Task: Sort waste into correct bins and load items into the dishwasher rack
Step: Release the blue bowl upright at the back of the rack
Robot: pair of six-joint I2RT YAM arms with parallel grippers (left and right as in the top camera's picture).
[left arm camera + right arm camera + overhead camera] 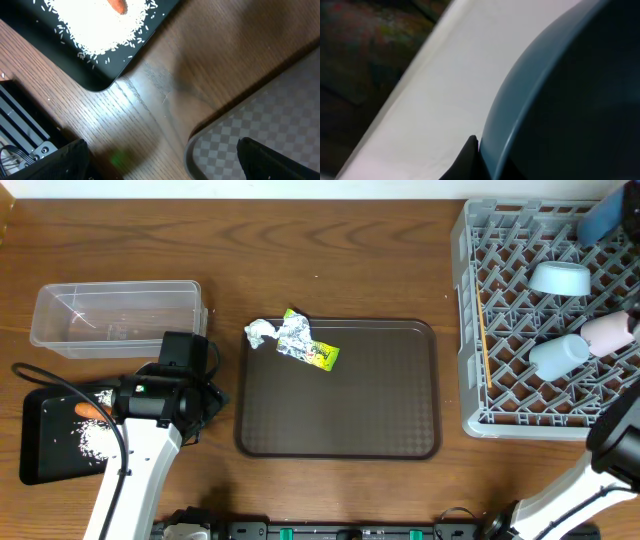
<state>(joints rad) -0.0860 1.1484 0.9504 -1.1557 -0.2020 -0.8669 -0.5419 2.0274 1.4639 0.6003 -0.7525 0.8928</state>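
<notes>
The overhead view shows the whole table. The flat black rectangular tray [40, 445] lies at 8 o'clock and carries the loose white rice grains [92, 440] and the small orange carrot [88, 410]. The clear plastic rectangular tub [115, 315] stands at 10 o'clock. On the brown serving tray [340, 405] in the middle, near its 11 o'clock corner, lie the crumpled white tissue [260, 333], the crumpled silver foil [295, 335] and the yellow-green snack packet [322, 357]. The large grey plastic rack [470, 330] at 3 o'clock holds the light-blue bowl [560, 278], a small light-blue cup, a small pink cup, the dark-blue bowl [605, 220] and the thin wooden chopsticks [482, 330].

The left wrist view shows the left gripper [160, 155]: its claw stands wide apart with nothing in it, over bare wood between the two trays.

The right wrist view is very close. The right gripper [470, 155] is closed beside a blue-grey curved surface [520, 100]; whether it pinches this I cannot tell
</notes>
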